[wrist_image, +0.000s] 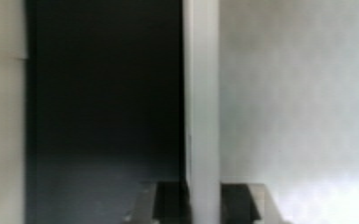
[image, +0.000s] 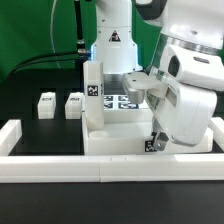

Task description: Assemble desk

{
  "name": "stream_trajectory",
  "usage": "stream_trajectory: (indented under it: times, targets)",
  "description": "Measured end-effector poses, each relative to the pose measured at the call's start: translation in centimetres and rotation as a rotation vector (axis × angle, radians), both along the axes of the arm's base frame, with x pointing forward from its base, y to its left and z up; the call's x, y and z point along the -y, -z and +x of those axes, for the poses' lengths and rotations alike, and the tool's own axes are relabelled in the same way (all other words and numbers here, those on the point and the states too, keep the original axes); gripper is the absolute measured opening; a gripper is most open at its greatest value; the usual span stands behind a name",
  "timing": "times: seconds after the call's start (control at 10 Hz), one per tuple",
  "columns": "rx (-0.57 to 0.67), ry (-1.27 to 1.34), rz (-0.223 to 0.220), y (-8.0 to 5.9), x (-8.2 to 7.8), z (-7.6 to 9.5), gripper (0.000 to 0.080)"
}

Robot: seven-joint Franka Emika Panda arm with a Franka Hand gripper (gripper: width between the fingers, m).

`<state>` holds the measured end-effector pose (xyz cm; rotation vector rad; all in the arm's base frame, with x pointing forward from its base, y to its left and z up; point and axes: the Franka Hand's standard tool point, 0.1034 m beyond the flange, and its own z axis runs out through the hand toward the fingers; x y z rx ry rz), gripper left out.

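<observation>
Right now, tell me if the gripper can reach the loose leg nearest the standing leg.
Probably yes: the loose leg lies uncovered on the table; the gripper would likely lift over the standing leg.

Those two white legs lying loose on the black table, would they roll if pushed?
Probably not. The outer leg and the inner leg look blocky and flat-sided, so they'd likely slide rather than roll. Moulded plastic suggests stiff and fairly light.

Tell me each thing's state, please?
Tabletop panel: held by its edge, with a gap to the border wall.
Upright leg: standing on the panel.
Loose leg nearer the panel: resting on the table.
Loose leg farther off: resting likewise.
Gripper: low at the panel, nearly shut, gripping its edge.
Tag: on the panel's front side, beside the gripper's fingers.
</observation>
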<state>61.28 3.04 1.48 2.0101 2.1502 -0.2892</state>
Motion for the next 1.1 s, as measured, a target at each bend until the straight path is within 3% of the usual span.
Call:
stream_trajectory:
  times: [0.4, 0.6, 0.9, 1.1]
  targets:
    - [-0.002, 0.008, -0.002, 0.1, 0.2, 0.2, 0.006]
    - [0.025, 0.167, -0.012, 0.1, 0.3, 0.3, 0.006]
    - [0.032, 0.189, -0.029, 0.0, -0.1, 3.1, 0.006]
    - [-0.013, 0.194, -0.048, -0.4, -0.5, 3.2, 0.006]
